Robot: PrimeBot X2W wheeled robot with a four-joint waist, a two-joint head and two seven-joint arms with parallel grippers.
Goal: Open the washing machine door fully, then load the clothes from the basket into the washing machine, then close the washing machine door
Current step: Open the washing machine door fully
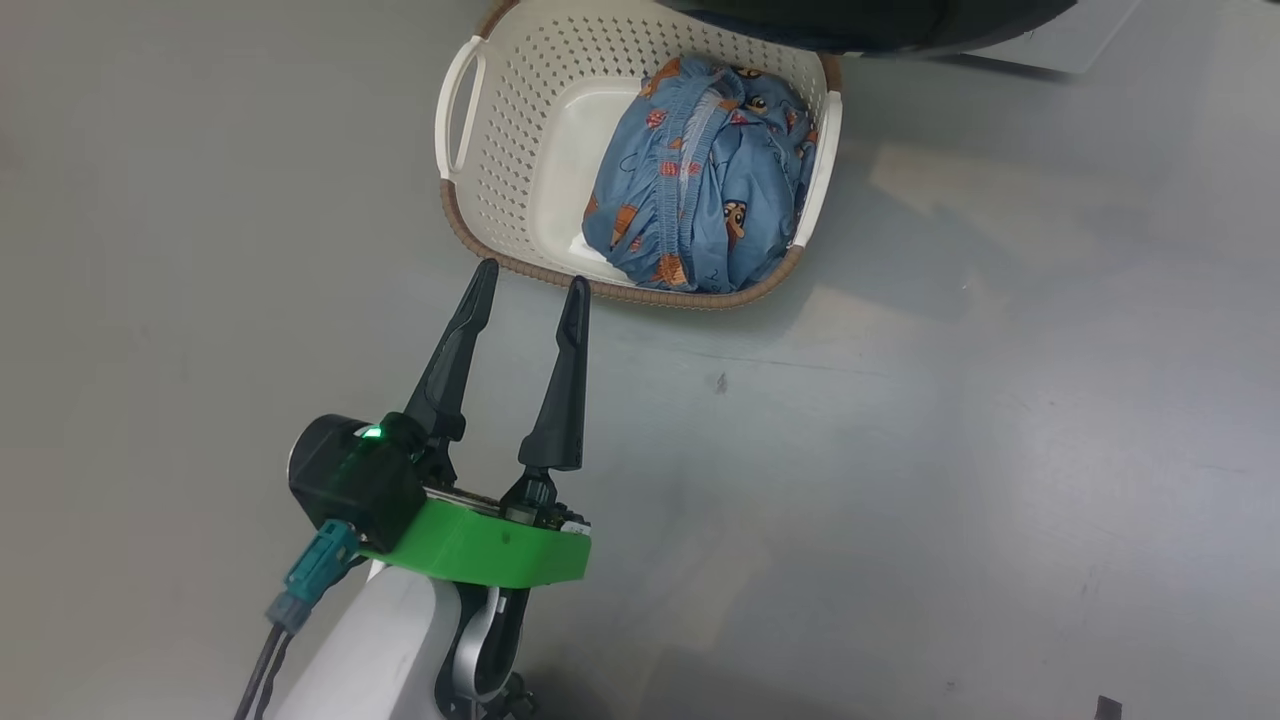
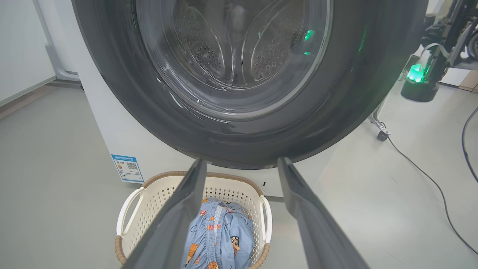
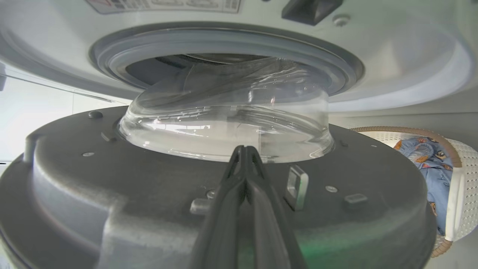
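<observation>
The cream basket (image 1: 500, 150) sits on the grey floor with the blue printed clothes (image 1: 700, 180) bunched in its right half. My left gripper (image 1: 532, 278) is open and empty, its fingertips just short of the basket's near rim. In the left wrist view, the left gripper (image 2: 241, 162) points at the washing machine door (image 2: 336, 112), whose black rim hangs over the basket (image 2: 157, 194) and clothes (image 2: 220, 235). My right gripper (image 3: 244, 149) is shut and holds nothing. It lies along the inner grey face of the door (image 3: 112, 179), which stands partly open before the washing machine (image 3: 392, 56) and its gasket.
A blue label (image 2: 127, 168) is stuck low on the washer's white front. A black cable (image 2: 429, 175) trails over the floor at the right, near a castor (image 2: 382, 134) and my right arm with its green light (image 2: 416, 73). Open floor lies right of the basket.
</observation>
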